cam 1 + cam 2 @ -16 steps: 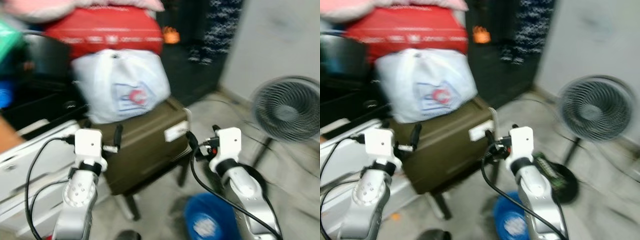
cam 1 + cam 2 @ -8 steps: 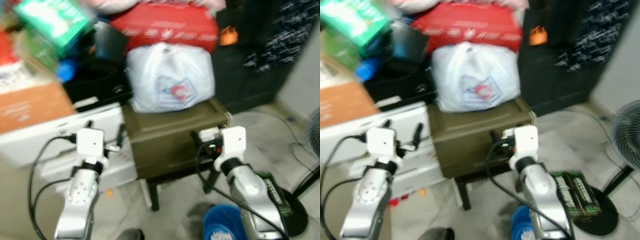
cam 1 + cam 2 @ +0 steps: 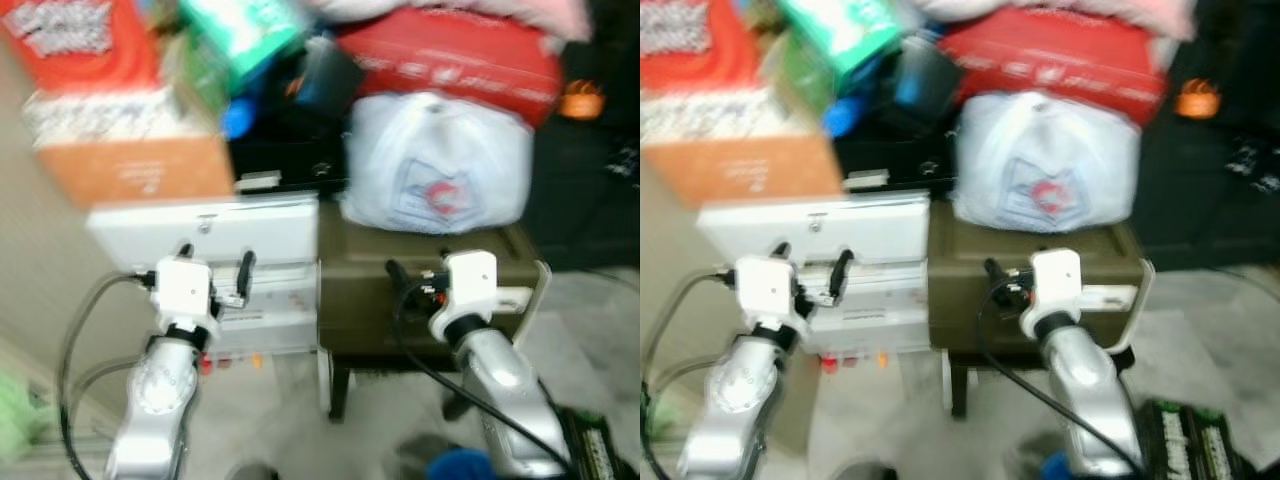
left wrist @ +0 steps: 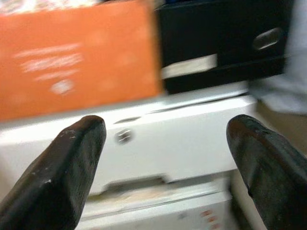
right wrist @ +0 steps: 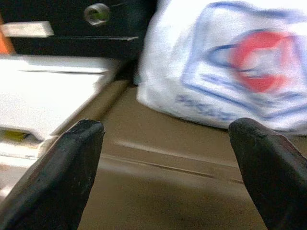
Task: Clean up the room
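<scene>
Both arms are raised in front of the body, and the head views are blurred. The left gripper (image 4: pixel 165 158) has its fingers (image 4: pixel 62 167) spread wide with nothing between them; it is held up before a white drawer unit (image 3: pixel 235 235). The right gripper (image 5: pixel 168 163) is likewise spread wide and empty, held up before an olive-brown case (image 3: pixel 400 290) that stands just beside the white unit, on the robot's right of it. At floor level, nearest the robot on its right, lie a dark box with green printing (image 3: pixel 1190 440) and part of a blue object (image 3: pixel 460 467); neither can be identified further. The floor (image 3: pixel 280 410) is pale grey. A white plastic bag (image 3: pixel 440 165) with a red and blue logo rests on top of the olive-brown case. An orange carton (image 3: pixel 140 170) sits on top of the white drawer unit, with a black box (image 4: pixel 225 43) beside it, between the carton and the bag. Above the bag lies a red package (image 3: pixel 450 60) with white lettering. Above the orange carton is a red and white printed box (image 3: pixel 80 60), with a green item (image 3: pixel 240 35) and a blue item (image 3: pixel 237 118) near it, both too blurred to name. An orange object (image 3: pixel 582 100) shows against the dark background at far right.
</scene>
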Tool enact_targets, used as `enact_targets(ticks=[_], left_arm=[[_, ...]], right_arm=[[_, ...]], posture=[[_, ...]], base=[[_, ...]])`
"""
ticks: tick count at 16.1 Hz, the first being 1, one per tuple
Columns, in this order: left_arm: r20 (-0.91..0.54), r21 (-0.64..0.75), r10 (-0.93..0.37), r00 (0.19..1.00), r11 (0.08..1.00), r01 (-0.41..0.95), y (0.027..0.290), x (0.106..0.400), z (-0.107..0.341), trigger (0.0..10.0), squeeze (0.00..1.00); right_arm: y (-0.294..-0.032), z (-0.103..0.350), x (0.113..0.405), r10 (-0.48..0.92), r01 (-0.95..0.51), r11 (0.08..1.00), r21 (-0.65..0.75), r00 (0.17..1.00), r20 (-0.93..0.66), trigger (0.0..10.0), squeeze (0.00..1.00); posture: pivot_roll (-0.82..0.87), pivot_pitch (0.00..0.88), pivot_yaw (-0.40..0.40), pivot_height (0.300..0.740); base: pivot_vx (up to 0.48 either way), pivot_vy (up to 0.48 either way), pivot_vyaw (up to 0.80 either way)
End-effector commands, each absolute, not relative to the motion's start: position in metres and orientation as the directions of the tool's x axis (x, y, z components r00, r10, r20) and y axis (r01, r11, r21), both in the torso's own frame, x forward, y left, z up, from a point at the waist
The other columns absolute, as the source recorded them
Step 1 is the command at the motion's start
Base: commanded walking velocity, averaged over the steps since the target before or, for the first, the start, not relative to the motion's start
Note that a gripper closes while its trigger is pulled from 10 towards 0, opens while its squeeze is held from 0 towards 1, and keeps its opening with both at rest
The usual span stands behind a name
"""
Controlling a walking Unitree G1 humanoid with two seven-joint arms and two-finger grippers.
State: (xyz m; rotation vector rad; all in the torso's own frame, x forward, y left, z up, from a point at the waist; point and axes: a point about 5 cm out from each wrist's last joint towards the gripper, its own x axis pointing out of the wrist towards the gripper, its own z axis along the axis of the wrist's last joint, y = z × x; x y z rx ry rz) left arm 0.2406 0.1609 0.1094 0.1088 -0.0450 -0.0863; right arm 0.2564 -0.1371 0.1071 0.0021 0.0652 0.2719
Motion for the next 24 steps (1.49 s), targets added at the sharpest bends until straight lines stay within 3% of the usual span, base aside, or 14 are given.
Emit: enact_targets(ticks=[1,24], left_arm=[[0.047,0.119,-0.096,0.994,0.989,0.090,0.1572,0.2420,0.1116,10.0,0.00],[0.033,0.109,-0.071,0.997,0.992,0.067,0.1631,0.2393,0.1082,10.0,0.00]], right_arm=[[-0.1390,0.1066,0.2558,0.273,-0.274,0.962,-0.002,0.960,-0.070,10.0,0.00],[-0.1339,0.1109,0.2615,0.323,-0.323,0.946,0.005,0.945,-0.047,10.0,0.00]], posture=[[-0.07,0.000,0.000,0.740],[-0.06,0.000,-0.009,0.740]], base=[[0.000,0.000,0.80],[0.000,0.000,0.80]])
